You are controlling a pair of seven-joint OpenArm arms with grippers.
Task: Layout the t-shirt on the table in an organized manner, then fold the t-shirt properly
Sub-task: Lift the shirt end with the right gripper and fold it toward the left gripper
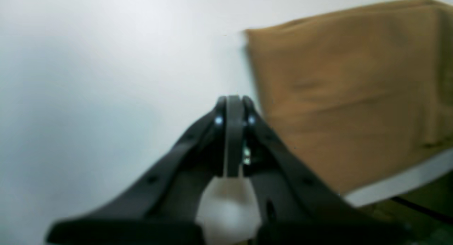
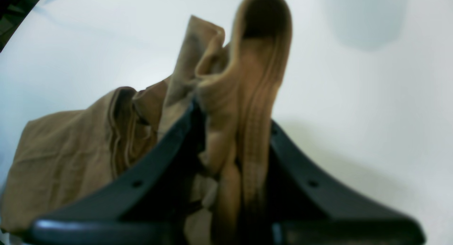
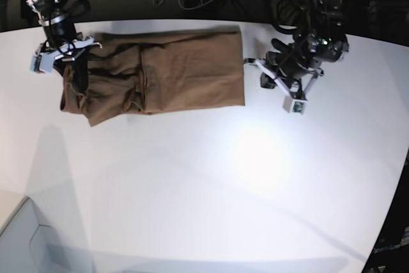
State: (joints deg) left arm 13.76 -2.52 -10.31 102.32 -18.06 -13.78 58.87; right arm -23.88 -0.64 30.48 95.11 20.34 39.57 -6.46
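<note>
Right gripper (image 2: 233, 132) pinches the t-shirt (image 3: 160, 71), its ribbed neckline bunched between the fingers. Left gripper (image 1: 233, 103) is fully closed, empty, over the table (image 1: 106, 79), shirt's hem edge just beside its fingertips.

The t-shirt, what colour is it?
Plain tan-brown t-shirt, best seen in the base view.

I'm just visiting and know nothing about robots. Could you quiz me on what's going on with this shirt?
1. True or false: the left gripper is holding the t-shirt.
2. What is pinched in the right gripper? A) a white tag B) a bunch of shirt fabric C) nothing
3. What does the shirt lie on?

Key: 1. False; its jaws are shut on nothing, beside the shirt's edge. 2. B. 3. The white table.
</note>
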